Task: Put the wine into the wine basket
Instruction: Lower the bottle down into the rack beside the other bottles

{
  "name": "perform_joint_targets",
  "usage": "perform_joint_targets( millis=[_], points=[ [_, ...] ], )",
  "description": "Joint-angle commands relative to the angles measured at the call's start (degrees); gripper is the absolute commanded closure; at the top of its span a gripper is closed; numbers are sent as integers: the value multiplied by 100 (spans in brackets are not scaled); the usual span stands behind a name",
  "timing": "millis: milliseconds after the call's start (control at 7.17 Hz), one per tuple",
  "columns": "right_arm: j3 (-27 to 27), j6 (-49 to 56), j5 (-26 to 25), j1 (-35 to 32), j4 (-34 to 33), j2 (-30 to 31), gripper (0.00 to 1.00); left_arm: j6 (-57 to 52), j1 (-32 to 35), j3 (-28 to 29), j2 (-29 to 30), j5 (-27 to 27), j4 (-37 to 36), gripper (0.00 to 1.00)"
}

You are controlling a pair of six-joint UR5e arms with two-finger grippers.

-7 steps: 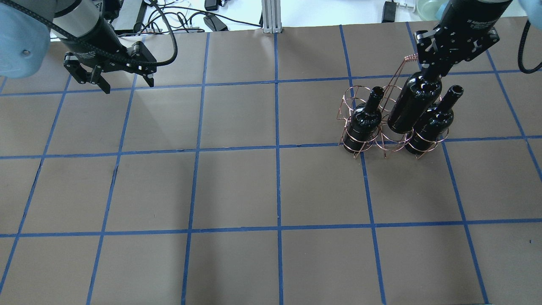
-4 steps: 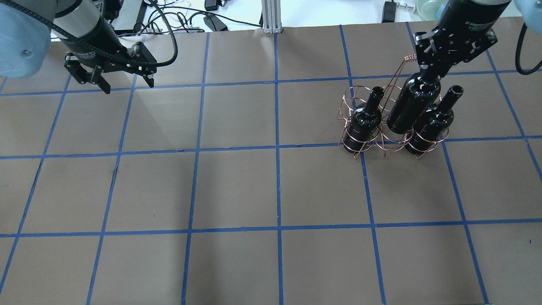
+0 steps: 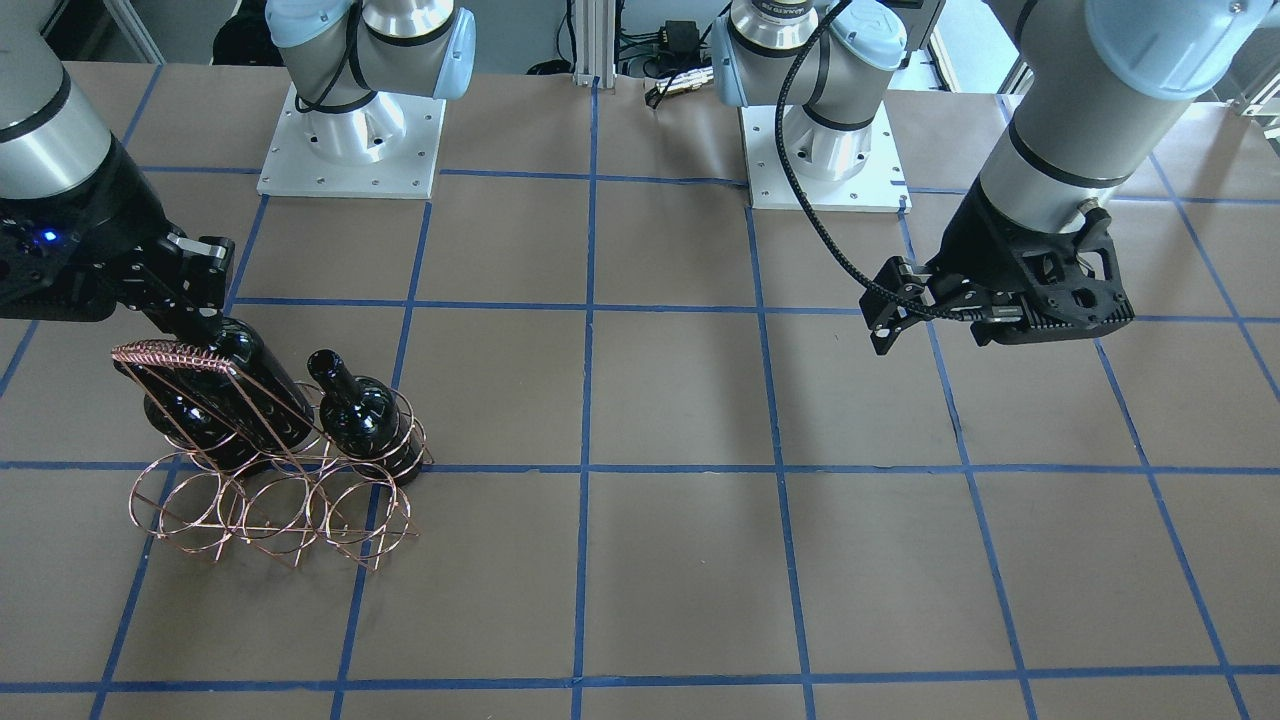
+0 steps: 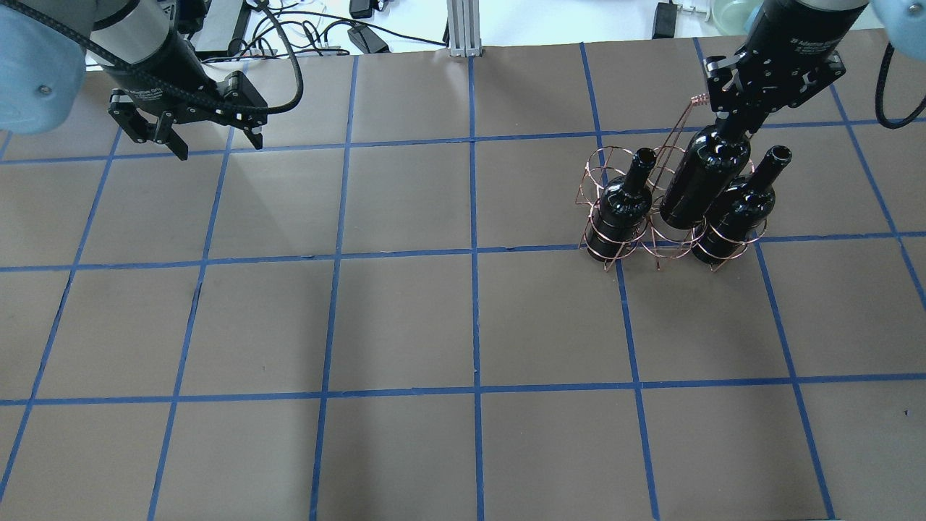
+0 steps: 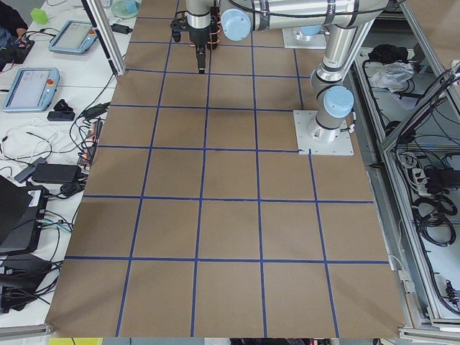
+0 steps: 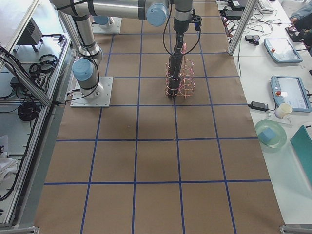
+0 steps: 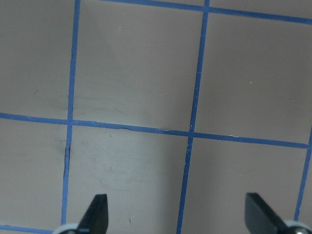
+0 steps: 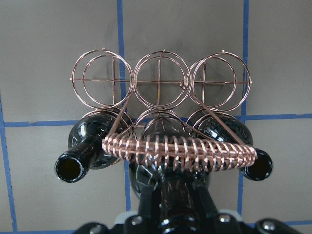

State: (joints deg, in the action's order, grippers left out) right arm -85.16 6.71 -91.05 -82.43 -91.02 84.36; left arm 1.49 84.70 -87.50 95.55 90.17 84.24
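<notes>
The copper wire wine basket (image 4: 606, 250) stands at the table's right in the overhead view. Two black wine bottles (image 4: 623, 204) (image 4: 734, 213) stand in the outer rings of its row nearer the robot. My right gripper (image 4: 734, 129) is shut on the neck of a third wine bottle (image 4: 702, 181), which is tilted with its lower part in the middle ring between them. The right wrist view shows the coiled handle (image 8: 180, 151) over this bottle (image 8: 168, 197) and three empty rings (image 8: 158, 80) beyond. My left gripper (image 4: 217, 147) hangs open and empty at the far left.
The table (image 4: 405, 325) is brown with a blue tape grid. Cables and power bricks (image 4: 325, 29) lie beyond its far edge. The two arm bases (image 3: 350, 140) (image 3: 820, 150) stand at the robot's side. The left wrist view shows only bare table between the fingertips (image 7: 97, 212).
My right gripper has sunk a little with the bottle, which now sits slightly deeper in the middle ring. The left arm has not moved.
</notes>
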Motion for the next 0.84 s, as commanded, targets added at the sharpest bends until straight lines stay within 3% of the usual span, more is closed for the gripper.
perform_joint_targets(
  millis=[0,697],
  points=[
    [-88,-3,0,-1,-4,2,100,0,20,101,-140,-26,188,0],
    [-482,5,17,-1,-495,-156,100,0,161,84,-423,-35,374,0]
  ],
)
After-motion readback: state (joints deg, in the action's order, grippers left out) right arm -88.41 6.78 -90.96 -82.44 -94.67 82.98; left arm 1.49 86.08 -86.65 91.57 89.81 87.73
